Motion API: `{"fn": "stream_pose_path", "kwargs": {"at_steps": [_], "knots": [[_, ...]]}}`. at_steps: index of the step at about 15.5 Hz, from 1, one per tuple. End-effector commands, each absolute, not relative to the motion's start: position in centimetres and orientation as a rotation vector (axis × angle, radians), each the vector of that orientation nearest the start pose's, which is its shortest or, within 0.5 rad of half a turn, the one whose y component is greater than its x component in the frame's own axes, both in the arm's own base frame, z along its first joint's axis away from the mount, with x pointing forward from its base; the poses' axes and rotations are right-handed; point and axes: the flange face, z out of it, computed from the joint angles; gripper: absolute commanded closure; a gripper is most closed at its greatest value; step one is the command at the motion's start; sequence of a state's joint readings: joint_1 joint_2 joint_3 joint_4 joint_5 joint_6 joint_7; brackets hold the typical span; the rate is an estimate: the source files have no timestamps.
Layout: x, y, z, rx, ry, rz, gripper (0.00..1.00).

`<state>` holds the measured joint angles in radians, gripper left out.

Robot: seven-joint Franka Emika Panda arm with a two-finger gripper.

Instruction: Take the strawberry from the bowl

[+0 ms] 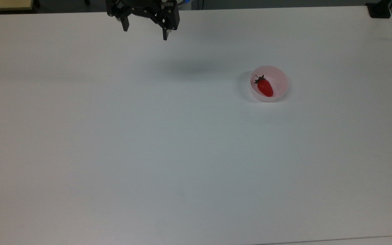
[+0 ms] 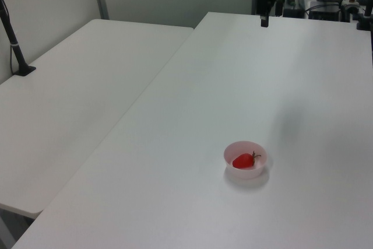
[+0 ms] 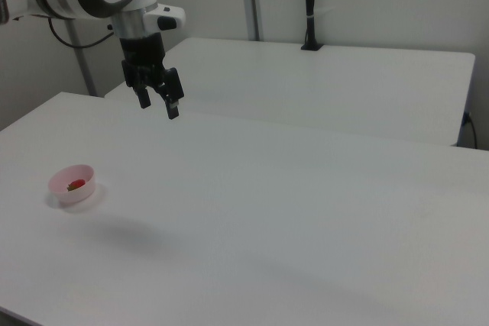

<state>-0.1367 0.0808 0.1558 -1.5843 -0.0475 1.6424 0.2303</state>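
Top view shows strawberry [image 1: 265, 87] lying inside bowl [image 1: 279, 77], pincer [image 1: 145, 31] spread apart and empty.

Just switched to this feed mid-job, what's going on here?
A Panda arm is set to pick the strawberry out of the bowl, but nothing is grasped yet. The gripper hangs open and empty above the table, well off toward the top view's left of the bowl. The strawberry lies on its side inside the bowl, untouched.
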Motion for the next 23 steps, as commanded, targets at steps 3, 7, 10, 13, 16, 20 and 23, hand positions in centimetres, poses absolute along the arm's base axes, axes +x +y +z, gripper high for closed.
{"fn": "stream_pose_path", "kwargs": {"at_steps": [3,7,10,13,16,20,23], "knots": [[57.7,-0.2,58.4,-3.165,0.318,0.016,0.0],[57.7,-0.2,58.4,-3.165,0.321,0.016,0.0],[57.8,-0.1,58.3,-3.165,0.316,0.019,0.0],[57.8,0.4,58.1,-3.165,0.301,0.026,0.0],[57.9,1.6,57.8,-3.168,0.267,0.035,0.0],[58.2,7.1,56.2,-3.178,0.118,0.073,0.0],[58.0,12.1,54.5,-3.183,-0.012,0.117,0.0]]}}
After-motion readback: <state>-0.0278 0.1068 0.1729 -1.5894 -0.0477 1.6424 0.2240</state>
